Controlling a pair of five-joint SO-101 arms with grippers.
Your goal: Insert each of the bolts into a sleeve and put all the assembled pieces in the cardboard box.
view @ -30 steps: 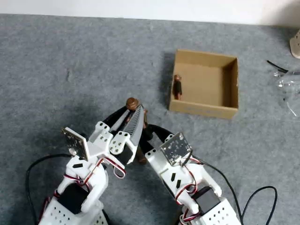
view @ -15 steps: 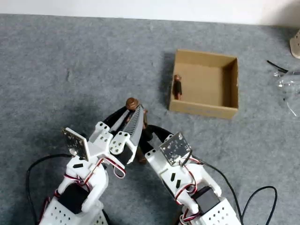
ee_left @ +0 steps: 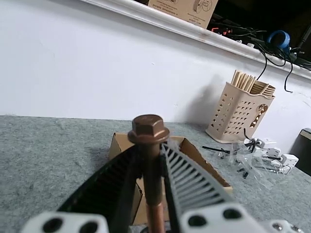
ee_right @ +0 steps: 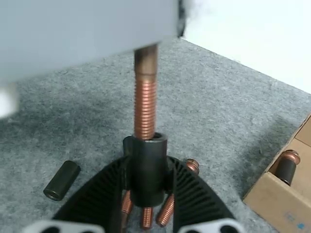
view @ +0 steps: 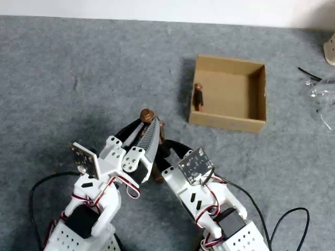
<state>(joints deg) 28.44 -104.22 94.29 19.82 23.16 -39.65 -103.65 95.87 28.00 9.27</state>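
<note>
Bolt (ee_right: 145,104) clamped between left gripper (ee_left: 147,151) fingers, head above tips; sleeve (ee_right: 147,170) clamped in right gripper (ee_right: 147,160), thread tip at its mouth, seemingly just inside. We should hold axes collinear, feed slowly, avoid side load.

The bolt (ee_left: 149,132) stands tip-down at the mouth of the sleeve (ee_right: 148,167); 1 assembled piece (view: 198,97) lies in the cardboard box (view: 226,123).
</note>
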